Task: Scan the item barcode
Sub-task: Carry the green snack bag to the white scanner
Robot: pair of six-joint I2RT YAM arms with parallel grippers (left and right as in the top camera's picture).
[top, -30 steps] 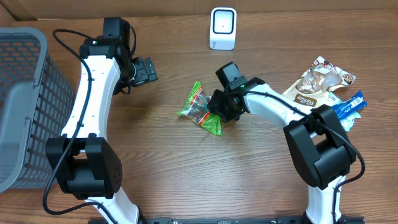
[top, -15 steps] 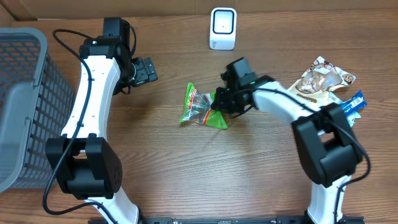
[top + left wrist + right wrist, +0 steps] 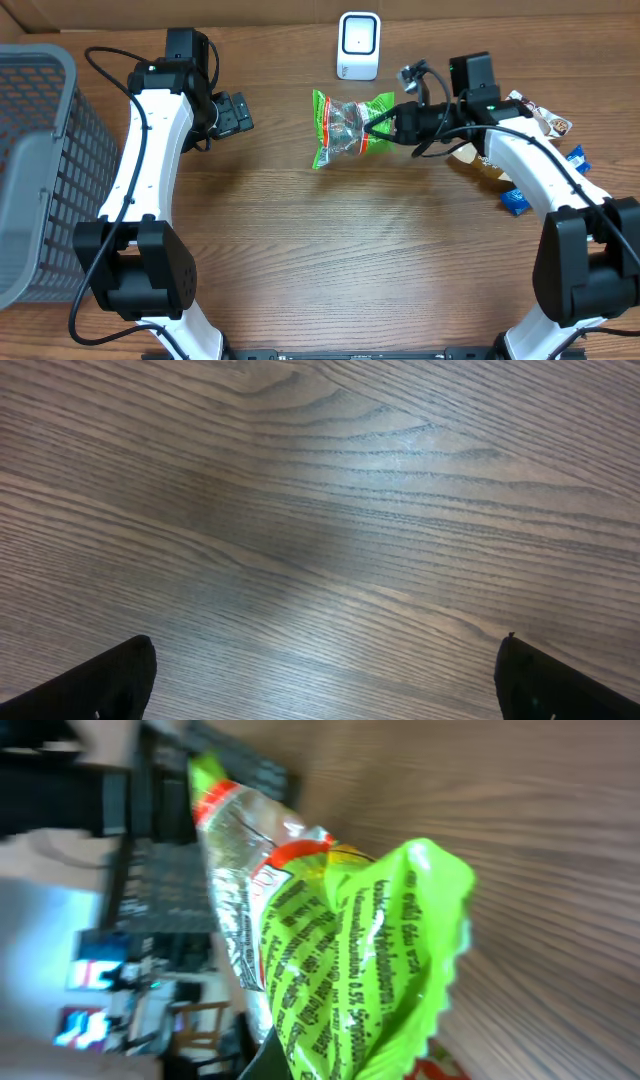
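R hand (image 3: 388, 121) clamped on green pkt (image 3: 345, 128) near scanner (image 3: 358, 45) (L hand (image 3: 238, 113) apart).

Overhead first: the right gripper (image 3: 390, 122) has its fingertips buried in the edge of the crinkly green-and-clear plastic snack bag (image 3: 350, 125), whose print is too small to read. At the desk's right edge, the brown-and-white food pouch (image 3: 548, 122) lies half under that arm, and the blue foil packet (image 3: 515, 201) shows only in bits. The grey mesh basket (image 3: 40, 130) runs off the left edge.

Right wrist view: the bag fills the middle of the frame, fairly sharp. Its lettering is partly legible, its lower end is cut by the bottom edge, and the room behind is a smear.

Left wrist view: the left gripper (image 3: 325, 680) shows just two black fingertips (image 3: 115, 678), clipped at the bottom corners.
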